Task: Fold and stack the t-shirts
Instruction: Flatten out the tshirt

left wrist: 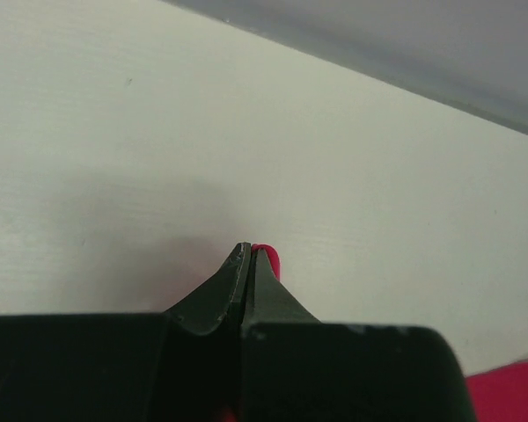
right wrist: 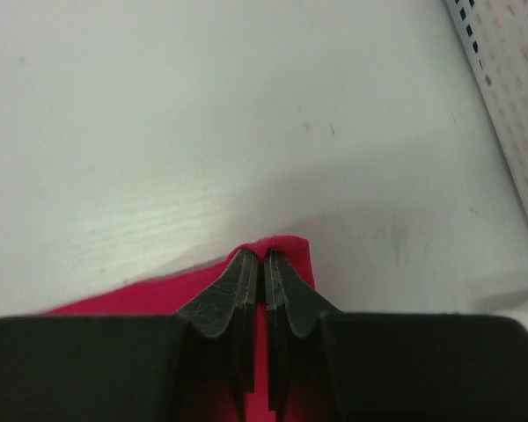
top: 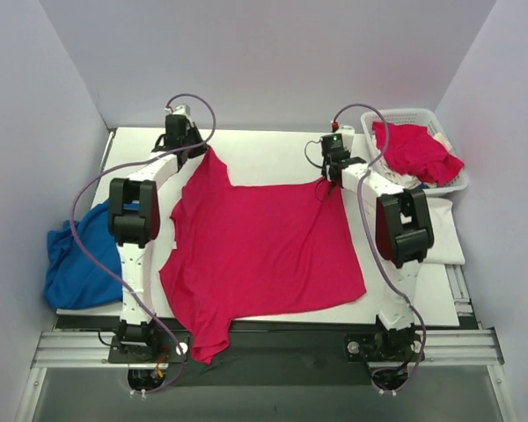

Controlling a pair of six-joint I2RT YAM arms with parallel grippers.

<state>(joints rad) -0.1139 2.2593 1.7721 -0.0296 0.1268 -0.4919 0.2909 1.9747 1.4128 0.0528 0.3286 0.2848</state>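
A pinkish-red t-shirt (top: 264,246) lies spread flat across the middle of the white table (top: 264,149), with its near sleeve hanging over the front edge. My left gripper (top: 202,148) is shut on the shirt's far left corner and pulls it into a point. In the left wrist view only a red sliver of cloth (left wrist: 269,260) shows beside the closed tips (left wrist: 249,251). My right gripper (top: 327,183) is shut on the far right corner. In the right wrist view the cloth (right wrist: 123,294) wraps over the fingertips (right wrist: 264,257).
A white lattice basket (top: 440,119) at the far right holds another crumpled red shirt (top: 414,149) over white cloth (top: 407,179). A flat white cloth (top: 447,236) lies at the table's right edge. A blue cloth (top: 75,259) is heaped at the left edge.
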